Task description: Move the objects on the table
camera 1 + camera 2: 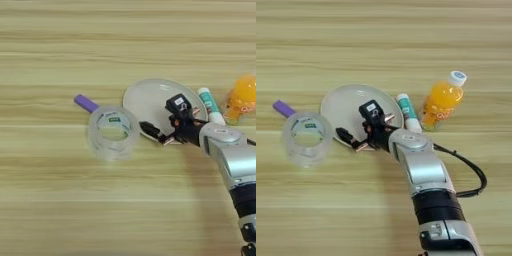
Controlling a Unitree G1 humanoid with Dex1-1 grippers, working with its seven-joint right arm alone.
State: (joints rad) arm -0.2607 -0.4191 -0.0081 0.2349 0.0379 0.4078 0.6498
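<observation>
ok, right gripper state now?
Right gripper: open, holding nothing, fingers spread over the near edge of the plate.

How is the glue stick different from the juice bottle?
The glue stick is thin, white and green; the juice bottle is fatter and orange with a white cap. The glue stick lies right beside the plate; the juice bottle sits farther right, past the glue stick. Both are on the table, untouched by the gripper.
</observation>
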